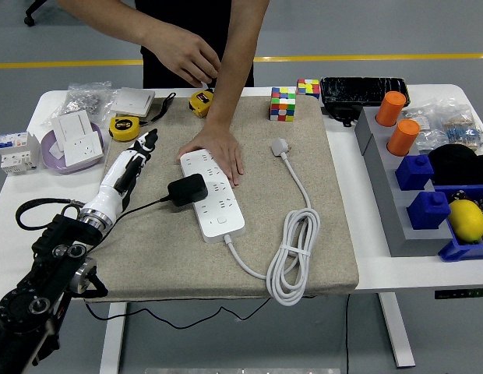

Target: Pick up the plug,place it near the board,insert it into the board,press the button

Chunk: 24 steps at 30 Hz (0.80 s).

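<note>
The left hand [131, 165] moves empty, fingers loosely extended, above the mat [335, 234]. Just right of it, the black plug [188, 190] sits against the white power strip [213, 194], which 1 person's hand [216, 148] steadies.

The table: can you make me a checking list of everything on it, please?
Surface: white table with a beige mat.
Job's things: black plug sits at the white power strip.
Clutter: tape measures, cubes, orange cylinders, blue blocks, lemon.
Hands: left hand open, apart from the plug; right not in view.
Cables: white cord coiled; the plug's black wire runs left.
Surroundings: a person's hand presses on the strip's far end.
</note>
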Tool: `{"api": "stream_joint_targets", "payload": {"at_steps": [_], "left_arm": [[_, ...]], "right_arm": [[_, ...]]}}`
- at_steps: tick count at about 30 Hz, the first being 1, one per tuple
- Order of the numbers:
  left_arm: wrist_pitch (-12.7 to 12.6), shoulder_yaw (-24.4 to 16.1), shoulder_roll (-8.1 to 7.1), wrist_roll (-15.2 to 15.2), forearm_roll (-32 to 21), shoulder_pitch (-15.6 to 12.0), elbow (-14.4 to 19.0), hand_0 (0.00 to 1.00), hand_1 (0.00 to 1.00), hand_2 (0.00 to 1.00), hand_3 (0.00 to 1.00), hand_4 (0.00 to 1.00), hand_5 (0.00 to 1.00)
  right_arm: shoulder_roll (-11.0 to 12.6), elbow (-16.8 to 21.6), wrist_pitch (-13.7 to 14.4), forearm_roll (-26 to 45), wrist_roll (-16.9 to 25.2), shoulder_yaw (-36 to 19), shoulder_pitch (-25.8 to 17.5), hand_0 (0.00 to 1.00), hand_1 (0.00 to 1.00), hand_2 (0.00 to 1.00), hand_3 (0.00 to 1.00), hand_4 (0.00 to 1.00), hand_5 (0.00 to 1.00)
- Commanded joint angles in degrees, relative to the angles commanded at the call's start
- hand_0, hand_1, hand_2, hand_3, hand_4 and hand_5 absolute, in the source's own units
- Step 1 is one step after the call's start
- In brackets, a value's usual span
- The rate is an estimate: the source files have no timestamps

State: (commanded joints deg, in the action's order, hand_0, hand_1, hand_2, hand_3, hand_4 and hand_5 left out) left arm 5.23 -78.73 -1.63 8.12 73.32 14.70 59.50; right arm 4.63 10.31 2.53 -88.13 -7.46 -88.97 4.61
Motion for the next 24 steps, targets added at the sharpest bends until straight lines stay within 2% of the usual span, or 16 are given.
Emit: {"api": "stream_joint_targets", "payload": {"at_steps": [3, 7, 8, 13, 20, 22, 24], "left_arm": [[2.63, -1.85, -0.14, -0.72, -7.45, -0.08, -2.14, 0.998, 0.994, 0.955, 0.996, 0.998, 0.998], [4.23, -4.1, 0.14, -1.19, -17.13, -0.55, -2.66, 0.998, 0.994, 0.955, 0.996, 0.998, 0.998], [4.46, -4.58, 0.18, -1.26, -19.37, -0.67, -2.62, 0.998, 0.983, 0.933, 0.956, 0.998, 0.998], [5.34, -7.81, 0.52, -1.32, -31.24, -1.08, -1.9, 0.998, 0.983, 0.933, 0.956, 0.998, 0.998], [6.02, -10.34, 0.59, -1.33, -48.0, -1.27, -1.16, 0.993, 0.98, 0.925, 0.947, 0.998, 0.998], [6.05, -10.63, 0.51, -1.36, -50.51, -1.22, -1.05, 0.983, 0.973, 0.917, 0.943, 0.998, 0.998], [6.12, -10.71, 0.41, -1.44, -50.64, -1.16, -0.97, 0.983, 0.973, 0.917, 0.943, 0.998, 0.998]], "right_arm": [[-0.02, 0.0, 0.01, 0.05, -0.01, 0.08, -0.04, 0.825, 0.721, 0.719, 0.762, 0.998, 0.993], [-0.1, 0.0, 0.03, 0.2, 0.03, 0.29, -0.06, 0.825, 0.721, 0.719, 0.762, 0.998, 0.993], [-0.11, 0.0, 0.04, 0.24, 0.06, 0.33, -0.07, 0.825, 0.722, 0.719, 0.762, 0.998, 0.993], [-0.18, 0.0, 0.01, 0.11, 0.03, 0.23, -0.12, 0.825, 0.722, 0.719, 0.762, 0.998, 0.993], [-0.21, 0.0, 0.05, -0.14, -0.06, -0.31, -0.31, 0.825, 0.721, 0.719, 0.762, 0.998, 0.993], [-0.25, 0.0, 0.05, -0.18, -0.07, -0.39, -0.35, 0.825, 0.721, 0.718, 0.762, 0.998, 0.991], [-0.33, 0.0, 0.05, -0.25, -0.08, -0.49, -0.36, 0.825, 0.721, 0.718, 0.762, 0.998, 0.991]]}}
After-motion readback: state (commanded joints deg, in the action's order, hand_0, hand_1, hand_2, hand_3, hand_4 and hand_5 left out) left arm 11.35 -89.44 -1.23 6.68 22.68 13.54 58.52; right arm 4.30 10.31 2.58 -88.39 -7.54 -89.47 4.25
